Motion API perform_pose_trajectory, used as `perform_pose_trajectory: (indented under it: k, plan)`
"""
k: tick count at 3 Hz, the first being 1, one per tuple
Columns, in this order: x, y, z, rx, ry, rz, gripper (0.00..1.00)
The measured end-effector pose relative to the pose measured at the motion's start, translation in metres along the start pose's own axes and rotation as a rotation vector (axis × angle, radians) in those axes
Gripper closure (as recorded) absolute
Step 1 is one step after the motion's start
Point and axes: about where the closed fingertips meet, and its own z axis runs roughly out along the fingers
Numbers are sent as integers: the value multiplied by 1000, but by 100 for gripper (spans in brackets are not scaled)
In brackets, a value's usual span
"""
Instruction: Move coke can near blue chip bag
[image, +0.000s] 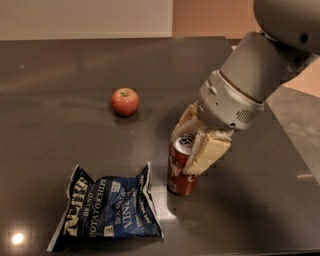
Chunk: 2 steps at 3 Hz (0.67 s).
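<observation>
The coke can (181, 172) is red with a silver top and stands upright on the dark table, just right of the blue chip bag (107, 210). The bag lies flat at the front left, dark blue with white lettering, its right edge a short gap from the can. My gripper (192, 142) comes down from the upper right on a grey arm. Its cream fingers (207, 152) are opening around the upper part of the can, one on each side, and hide part of the can's right side.
A red apple (124, 101) sits on the table (60, 100) behind and left of the can. The table's right edge runs diagonally behind the arm, with floor beyond it.
</observation>
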Motion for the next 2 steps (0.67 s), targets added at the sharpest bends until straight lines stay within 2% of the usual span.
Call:
perform_pose_trajectory:
  k: [2]
  plan:
    - [-5, 4, 10, -14, 13, -30, 36]
